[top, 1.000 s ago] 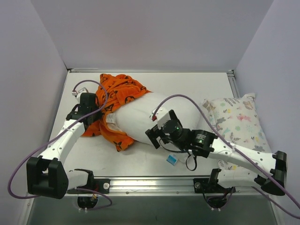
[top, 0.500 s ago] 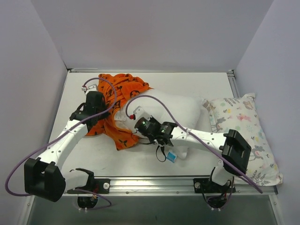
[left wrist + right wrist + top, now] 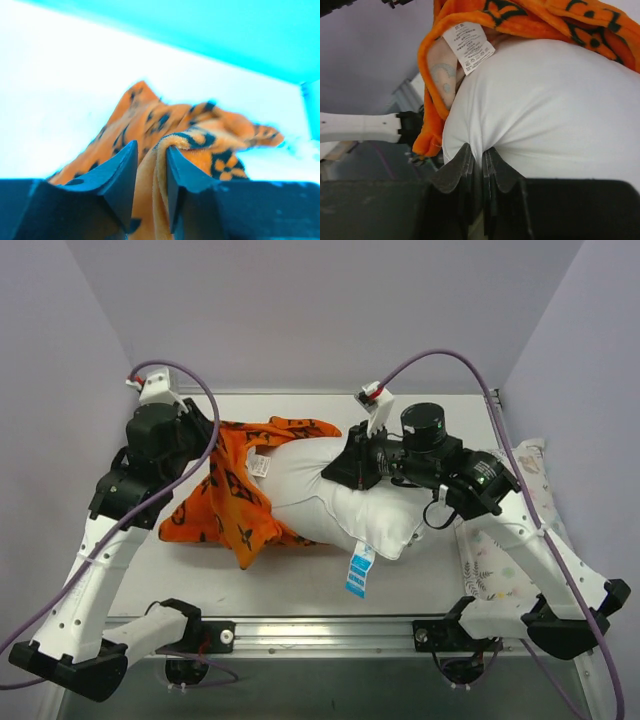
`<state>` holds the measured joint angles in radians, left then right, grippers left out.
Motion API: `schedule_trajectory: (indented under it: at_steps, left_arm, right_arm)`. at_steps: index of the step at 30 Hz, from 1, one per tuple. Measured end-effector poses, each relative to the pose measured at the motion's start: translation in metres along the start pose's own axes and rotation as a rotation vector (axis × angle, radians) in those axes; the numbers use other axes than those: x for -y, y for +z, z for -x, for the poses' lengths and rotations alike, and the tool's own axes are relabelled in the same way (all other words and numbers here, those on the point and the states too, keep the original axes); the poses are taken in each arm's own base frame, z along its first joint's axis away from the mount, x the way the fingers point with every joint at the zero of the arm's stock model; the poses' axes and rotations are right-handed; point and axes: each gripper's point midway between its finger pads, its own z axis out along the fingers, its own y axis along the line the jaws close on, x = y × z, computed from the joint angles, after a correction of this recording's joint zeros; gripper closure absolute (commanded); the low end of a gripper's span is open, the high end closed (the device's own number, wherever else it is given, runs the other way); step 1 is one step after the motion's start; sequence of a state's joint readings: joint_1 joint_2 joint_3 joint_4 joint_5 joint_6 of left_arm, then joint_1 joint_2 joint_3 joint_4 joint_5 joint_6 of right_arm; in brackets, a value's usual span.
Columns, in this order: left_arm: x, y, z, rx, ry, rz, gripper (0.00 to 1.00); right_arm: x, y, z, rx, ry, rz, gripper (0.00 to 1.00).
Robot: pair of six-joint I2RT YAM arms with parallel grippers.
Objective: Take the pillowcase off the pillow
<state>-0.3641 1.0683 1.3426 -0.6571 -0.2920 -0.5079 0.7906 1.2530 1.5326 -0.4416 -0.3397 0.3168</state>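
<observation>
Pillowcase (image 3: 235,505) covers only the left end of the pillow (image 3: 335,510), over the middle of the table (image 3: 290,585). Everything right of its mouth is bare white. The pillow's long axis runs left to right, tilting a little toward you at its right end, so the case has to slide off leftward along that line.

Your left claw (image 3: 151,150) is the nearer one to the case. It sits at the far-left edge of the orange cloth and is pinched narrow on a fold of it. Your right claw (image 3: 481,152) is on the far side of the pillow, just right of the case's mouth. It is closed tight on a pucker of the white cover, so the case lies to its left.

Pulling the two claws apart along the axis looks like the move this calls for, left going left and right holding or going right.

The case is bright orange with black motifs, slack and crumpled, its mouth turned back so a white tag (image 3: 469,41) shows. The pillow is plump and smooth, and a blue-and-white tag (image 3: 357,573) hangs off its near edge. Whether the pillow rests fully on the table is not clear.
</observation>
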Motion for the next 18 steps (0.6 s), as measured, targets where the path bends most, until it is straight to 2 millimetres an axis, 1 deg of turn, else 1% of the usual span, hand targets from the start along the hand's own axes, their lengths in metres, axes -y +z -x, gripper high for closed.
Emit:
schedule_trajectory:
  at_steps: [2, 3, 4, 5, 6, 7, 8, 9, 10, 11, 13, 14, 15, 16, 18]
  left_arm:
    - [0.011, -0.010, 0.024, 0.047, -0.001, -0.033, 0.61]
    - [0.017, -0.011, 0.031, 0.051, 0.005, -0.046, 0.61]
    - [0.022, -0.008, 0.036, 0.053, 0.008, -0.051, 0.61]
    - [0.026, -0.001, 0.037, 0.046, 0.014, -0.053, 0.57]
    - [0.029, 0.009, 0.035, 0.028, 0.024, -0.050, 0.54]
    - [0.033, 0.021, 0.030, 0.002, 0.036, -0.049, 0.50]
    - [0.036, 0.034, 0.023, -0.028, 0.048, -0.049, 0.42]
    - [0.039, 0.049, 0.011, -0.069, 0.064, -0.050, 0.36]
    - [0.042, 0.065, -0.004, -0.117, 0.080, -0.047, 0.32]
    - [0.042, 0.080, -0.021, -0.168, 0.100, -0.040, 0.26]
    - [0.045, 0.100, -0.055, -0.252, 0.145, -0.040, 0.20]
    - [0.048, 0.104, -0.063, -0.267, 0.157, -0.047, 0.19]
    - [0.052, 0.104, -0.067, -0.268, 0.164, -0.060, 0.16]
    - [0.056, 0.101, -0.066, -0.260, 0.171, -0.073, 0.14]
    - [0.065, 0.089, -0.056, -0.214, 0.170, -0.110, 0.11]
  right_arm:
    - [-0.011, -0.005, 0.005, 0.002, 0.087, 0.077, 1.00]
    - [-0.010, -0.005, 0.008, 0.003, 0.142, 0.099, 1.00]
    - [-0.006, -0.002, 0.009, 0.003, 0.206, 0.119, 1.00]
    - [0.002, 0.003, 0.010, 0.010, 0.272, 0.129, 1.00]
    - [0.015, 0.009, 0.010, 0.016, 0.342, 0.127, 1.00]
    - [0.031, 0.017, 0.008, 0.016, 0.421, 0.119, 1.00]
    - [0.050, 0.027, 0.003, 0.015, 0.504, 0.105, 1.00]
    - [0.073, 0.037, -0.004, 0.015, 0.586, 0.081, 1.00]
    - [0.104, 0.051, -0.016, 0.012, 0.684, 0.039, 1.00]
    - [0.130, 0.063, -0.030, 0.004, 0.763, -0.002, 1.00]
    - [0.173, 0.082, -0.066, -0.033, 0.910, -0.085, 1.00]
    - [0.187, 0.089, -0.078, -0.047, 0.968, -0.106, 1.00]
    - [0.195, 0.096, -0.084, -0.057, 1.006, -0.108, 1.00]
    - [0.198, 0.099, -0.084, -0.055, 1.021, -0.099, 1.00]
    - [0.199, 0.103, -0.076, -0.043, 1.013, -0.080, 1.00]
